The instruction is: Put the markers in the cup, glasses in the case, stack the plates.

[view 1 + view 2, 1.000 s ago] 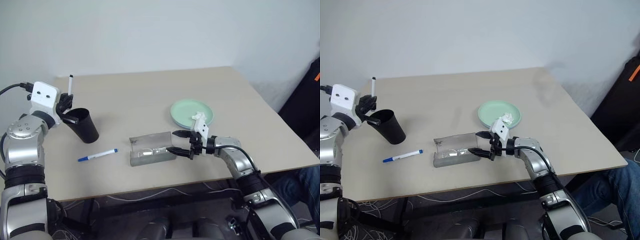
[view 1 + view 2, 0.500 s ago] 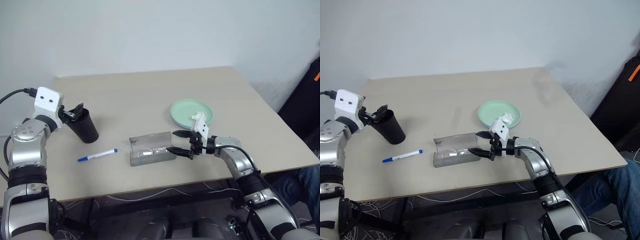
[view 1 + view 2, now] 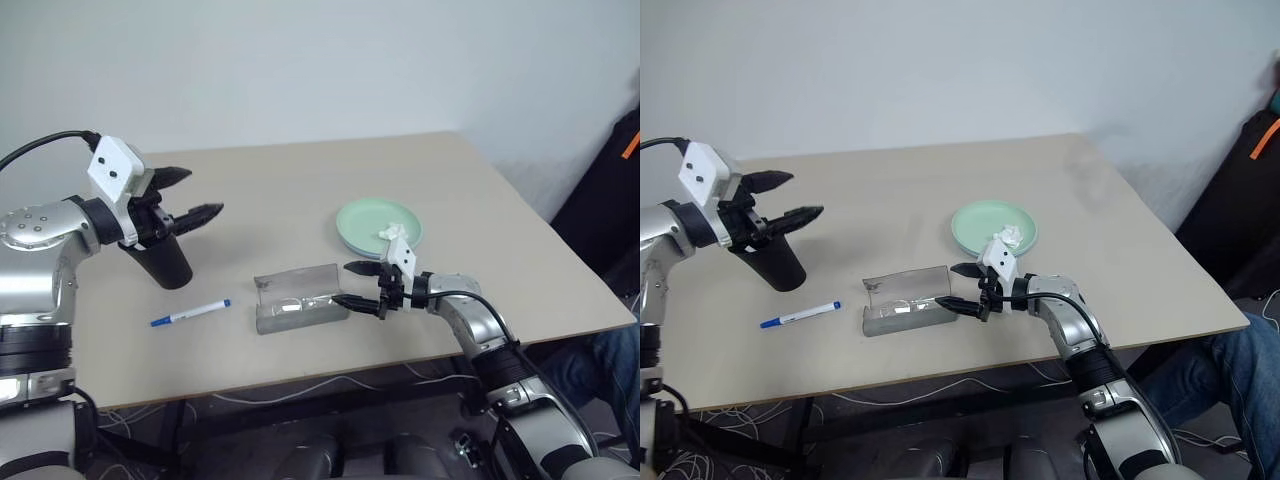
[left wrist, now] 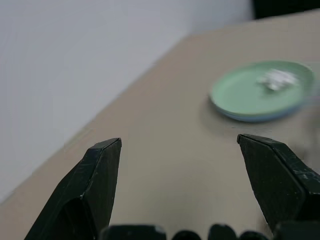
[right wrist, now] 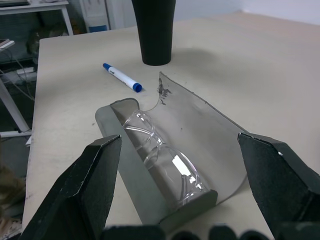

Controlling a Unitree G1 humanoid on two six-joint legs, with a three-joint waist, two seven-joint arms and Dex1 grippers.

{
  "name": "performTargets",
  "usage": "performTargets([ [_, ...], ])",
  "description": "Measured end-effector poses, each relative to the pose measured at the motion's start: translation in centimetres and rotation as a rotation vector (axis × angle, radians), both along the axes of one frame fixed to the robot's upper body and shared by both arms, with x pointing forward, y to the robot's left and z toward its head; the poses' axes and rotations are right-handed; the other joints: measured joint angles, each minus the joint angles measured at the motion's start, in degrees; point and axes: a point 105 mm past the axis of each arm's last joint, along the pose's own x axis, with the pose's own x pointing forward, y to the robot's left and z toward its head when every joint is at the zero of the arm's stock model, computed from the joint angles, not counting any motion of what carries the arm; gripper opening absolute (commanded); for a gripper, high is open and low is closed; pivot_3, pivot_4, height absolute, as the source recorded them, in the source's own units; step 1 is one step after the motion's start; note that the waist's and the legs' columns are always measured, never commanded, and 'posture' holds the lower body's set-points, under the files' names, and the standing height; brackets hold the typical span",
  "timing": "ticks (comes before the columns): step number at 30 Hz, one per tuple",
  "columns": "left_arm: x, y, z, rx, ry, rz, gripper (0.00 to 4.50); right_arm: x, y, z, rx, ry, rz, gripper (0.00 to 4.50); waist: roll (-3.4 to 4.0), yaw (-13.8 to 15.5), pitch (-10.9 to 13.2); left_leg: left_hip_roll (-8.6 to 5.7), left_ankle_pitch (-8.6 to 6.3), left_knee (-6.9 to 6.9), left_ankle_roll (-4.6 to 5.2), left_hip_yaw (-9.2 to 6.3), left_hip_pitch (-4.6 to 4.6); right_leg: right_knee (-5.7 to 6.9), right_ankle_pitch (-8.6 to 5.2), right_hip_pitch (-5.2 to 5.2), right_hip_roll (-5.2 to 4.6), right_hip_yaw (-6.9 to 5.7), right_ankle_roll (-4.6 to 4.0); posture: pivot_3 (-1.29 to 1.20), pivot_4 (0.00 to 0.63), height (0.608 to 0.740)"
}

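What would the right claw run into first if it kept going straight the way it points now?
Most likely the open case with the glasses lying in it: the right claw, open, points straight at it from beside its end. Depth is unclear; it may pass just over the rim.

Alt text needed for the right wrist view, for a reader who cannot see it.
Clear glasses lie in the open grey case on a beige table, framed by the right tool's open black fingers. Beyond lie a blue-capped marker and a black cup.
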Motion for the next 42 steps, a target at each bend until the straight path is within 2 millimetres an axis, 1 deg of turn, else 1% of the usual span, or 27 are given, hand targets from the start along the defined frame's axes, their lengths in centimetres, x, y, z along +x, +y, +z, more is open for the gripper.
performTargets([
  [3, -0.9, 0.4, -2.0, 0.142, 0.14, -0.04, 3.92, 0.1, 0.1, 0.1, -0.002, -0.004, 0.001, 4.03, 0.04, -0.2, 0.0, 0.0, 0.0, -0.01, 0.0, 0.0, 0.01, 0.01, -0.03, 0.01, 0.01, 0.03, -0.06, 0.0, 0.0, 0.74],
  [6, -1.3, 1.3, -4.0, 0.256, 0.258, -0.052, 4.49, 0.2, 0.3, 0.2, -0.003, -0.012, 0.003, 4.03, 0.06, -0.2, 0.0, 0.0, 0.0, -0.01, 0.0, 0.01, 0.02, 0.01, -0.04, 0.01, 0.0, 0.05, -0.07, 0.0, 0.0, 0.74],
  [8, -1.6, 1.7, -5.0, 0.283, 0.326, -0.069, 4.49, 0.2, 0.3, 0.2, -0.003, -0.008, 0.003, 4.03, 0.05, 0.0, 0.0, 0.0, 0.0, 0.0, 0.0, -0.03, -0.02, 0.0, -0.04, -0.01, 0.0, 0.02, -0.07, 0.0, 0.0, 0.74],
  [12, -2.2, 2.1, -7.1, 0.393, 0.453, -0.148, 4.49, 0.3, 0.4, 0.0, -0.005, -0.006, 0.002, 4.03, 0.05, 0.3, 0.0, -0.01, 0.0, -0.03, 0.0, 0.01, -0.03, -0.03, -0.04, -0.03, -0.01, 0.05, -0.06, 0.0, 0.0, 0.74],
  [14, -2.4, 2.7, -8.2, 0.449, 0.515, -0.167, 4.49, 0.3, 0.4, -0.1, -0.004, -0.005, 0.0, 4.03, 0.05, 0.5, 0.0, -0.01, 0.0, -0.07, 0.0, 0.01, -0.03, -0.03, -0.04, -0.08, 0.0, 0.05, -0.06, 0.0, 0.0, 0.74],
  [18, -1.9, 3.7, -10.3, 0.506, 0.618, -0.179, 4.49, 0.4, 0.5, -0.1, -0.002, -0.007, -0.006, 4.03, 0.03, 0.8, 0.0, 0.0, 0.0, -0.07, 0.0, -0.02, -0.04, -0.01, -0.04, -0.1, 0.02, 0.03, -0.05, 0.0, 0.0, 0.74],
  [22, -1.5, 4.5, -11.7, 0.548, 0.688, -0.184, 4.49, 0.5, 0.4, -0.2, -0.008, -0.012, -0.012, 4.03, -0.03, 0.8, 0.0, -0.03, 0.0, -0.04, 0.0, 0.01, -0.07, -0.04, -0.01, -0.11, 0.01, 0.04, -0.01, 0.0, 0.0, 0.74],
  [24, -1.4, 4.7, -12.5, 0.566, 0.723, -0.184, 4.49, 0.5, 0.3, -0.1, -0.008, -0.015, -0.018, 4.03, -0.04, 0.8, 0.0, -0.04, 0.0, -0.04, 0.01, 0.0, -0.08, -0.04, 0.04, -0.11, 0.02, 0.03, 0.09, 0.0, 0.0, 0.74],
  [28, -1.7, 4.4, -14.0, 0.575, 0.78, -0.209, 4.49, 0.6, 0.1, -0.2, -0.011, -0.017, -0.029, 4.03, -0.06, 0.8, 0.0, -0.04, 0.0, -0.04, 0.01, -0.01, -0.14, -0.04, 0.04, -0.17, 0.01, 0.03, 0.1, 0.0, 0.0, 0.74],
  [30, -1.8, 4.5, -14.4, 0.578, 0.795, -0.214, 4.49, 0.7, 0.0, -0.2, -0.012, -0.018, -0.034, 4.03, -0.09, 0.7, 0.0, -0.03, 0.0, -0.01, 0.01, -0.02, -0.23, -0.02, 0.05, -0.25, 0.01, 0.02, 0.11, 0.0, 0.0, 0.74],
  [33, -1.5, 4.5, -14.4, 0.596, 0.795, -0.212, 3.9, 0.7, -0.1, -0.2, -0.014, -0.019, -0.04, 4.03, -0.1, 0.7, 0.0, -0.03, 0.01, 0.11, 0.01, -0.02, -0.5, 0.04, 0.07, -0.5, 0.02, 0.01, 0.12, 0.0, 0.0, 0.74],
  [42, -1.2, 4.3, -14.4, 0.6, 0.771, -0.22, 0.68, 0.8, -0.2, -0.1, -0.014, -0.022, -0.046, 4.03, -0.11, 0.7, 0.0, -0.05, 0.01, 0.13, 0.02, 0.02, -0.51, 0.04, 0.08, -0.5, 0.06, 0.01, 0.13, 0.0, 0.0, 0.74],
])
